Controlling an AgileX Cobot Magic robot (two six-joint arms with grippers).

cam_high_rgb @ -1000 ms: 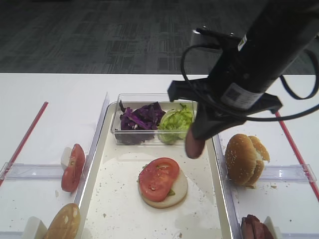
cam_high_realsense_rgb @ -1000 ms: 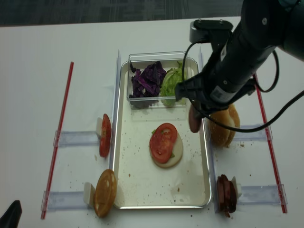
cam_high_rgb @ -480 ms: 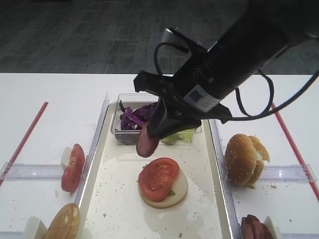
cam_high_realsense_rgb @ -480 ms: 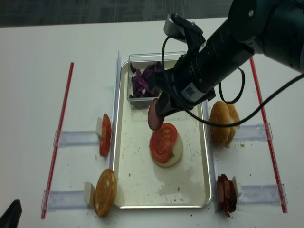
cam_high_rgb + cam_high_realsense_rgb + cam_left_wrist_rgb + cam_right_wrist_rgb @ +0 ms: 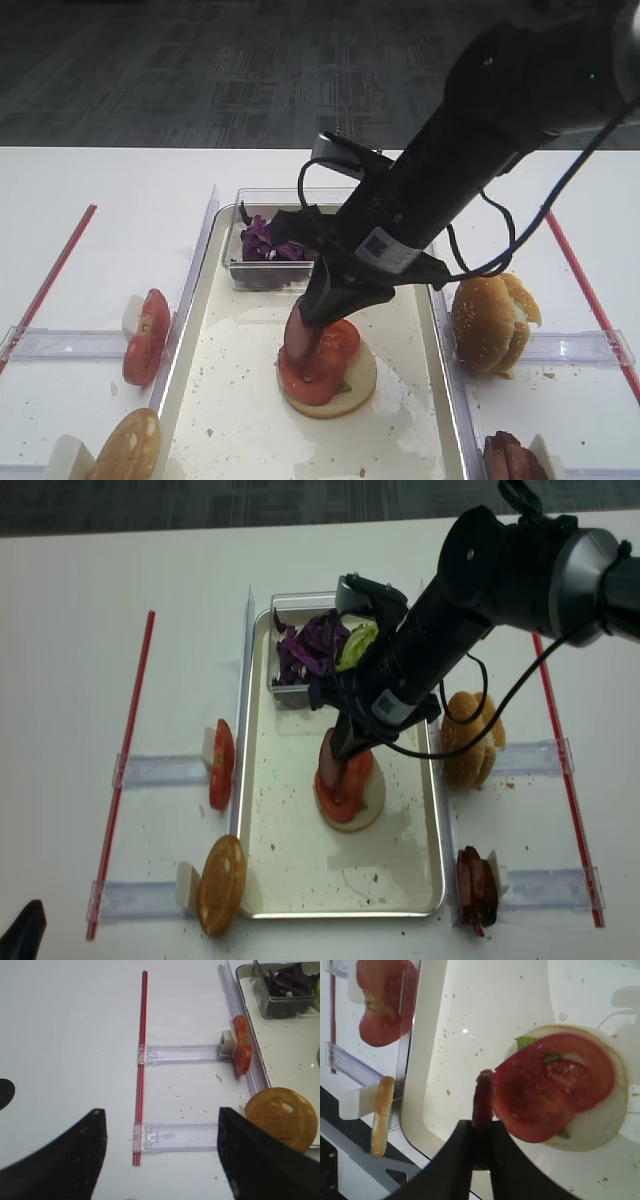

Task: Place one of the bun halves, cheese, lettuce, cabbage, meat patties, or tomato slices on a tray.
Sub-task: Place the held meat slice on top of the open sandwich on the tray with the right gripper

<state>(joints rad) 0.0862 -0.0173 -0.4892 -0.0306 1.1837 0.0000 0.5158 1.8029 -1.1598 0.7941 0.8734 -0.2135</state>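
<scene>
Clenched on edge between the dark fingers (image 5: pixel 470 1155) of the right gripper (image 5: pixel 318 312), 1 of the meat patties (image 5: pixel 483 1100) stands upright, its rim pointing down toward the tomato slice (image 5: pixel 555 1085) that tops a bun half (image 5: pixel 615 1110) on the tray (image 5: pixel 230 400). In the wrist view the patty sits just beside the left edge of that slice; whether it touches is not clear. A scrap of lettuce (image 5: pixel 525 1042) peeks from under the tomato. Outward from the stack, the clear box (image 5: pixel 240 262) at the tray's far end holds the cabbage (image 5: pixel 305 645) and more green leaves (image 5: pixel 358 645). Off the tray, spare tomato slices (image 5: pixel 147 335) lean in a holder on the left, a bun (image 5: pixel 128 450) stands below them, 2 more bun halves (image 5: pixel 490 318) rest on the right, and further patties (image 5: pixel 475 885) wait at the lower right. The left gripper's fingers (image 5: pixel 75 1160) stand spread apart with nothing between them, well away over the bare table (image 5: pixel 65 1035) near a red strip (image 5: pixel 142 1060). The step in hand looks like the placing of the patty onto the stack. The next move probably calls for tipping the disc from edge-on to flat over the tomato, then loosening the grip so it lands centred and does not slide off onto the tray floor.
</scene>
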